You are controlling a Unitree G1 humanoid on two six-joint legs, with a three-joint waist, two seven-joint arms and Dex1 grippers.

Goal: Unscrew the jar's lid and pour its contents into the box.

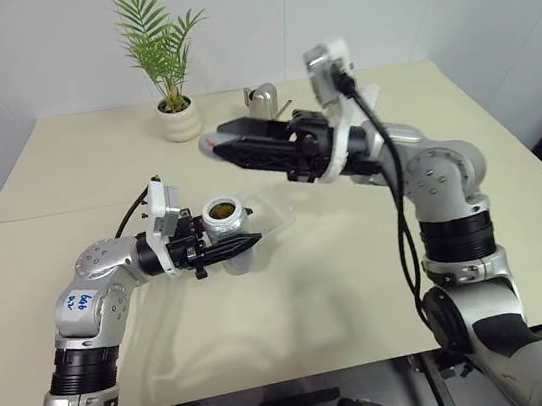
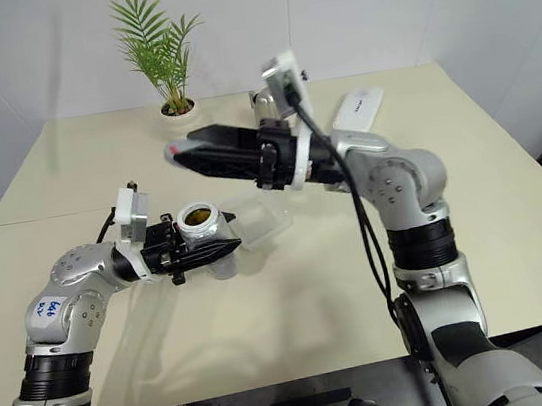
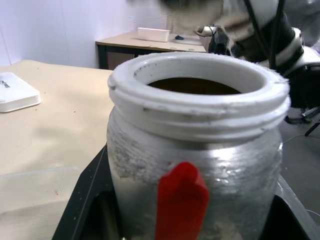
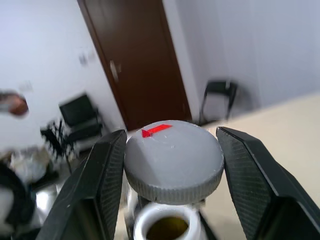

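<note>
Left eye view showed a pale beige table [image 1: 296, 310] with both robot arms reaching over its middle. The left gripper [image 1: 240, 249] pointed level toward the robot's right, its two black fingers pressed against the sides of the jar [image 1: 223, 220], pinching it and holding it upright above the tabletop. The jar's mouth stood uncovered, white threaded neck showing, and the brownish-yellow contents [image 1: 220, 209] were visible inside. In the left wrist view the jar [image 3: 195, 150] loomed close, a red mark on its frosted wall and dark contents [image 3: 195, 86] just below the rim.

The right gripper [image 1: 218, 148] hung higher, above and slightly behind the jar, pointing toward the robot's left. Its fingers were closed on the lid [image 4: 173, 160], which the right wrist view showed as a round grey cap with a ribbed edge and a small red mark on top, squeezed between the two black pads. The lid was clear of the jar, whose open mouth appeared just below it in that view.

The box [image 1: 263, 216], a shallow clear tray, lay on the table just behind and to the right of the jar. Farther back stood a small palm in a white pot [image 1: 179, 121], a metal watering can [image 1: 262, 101], and, in the right eye view, a white oblong case [image 2: 356, 106].
</note>
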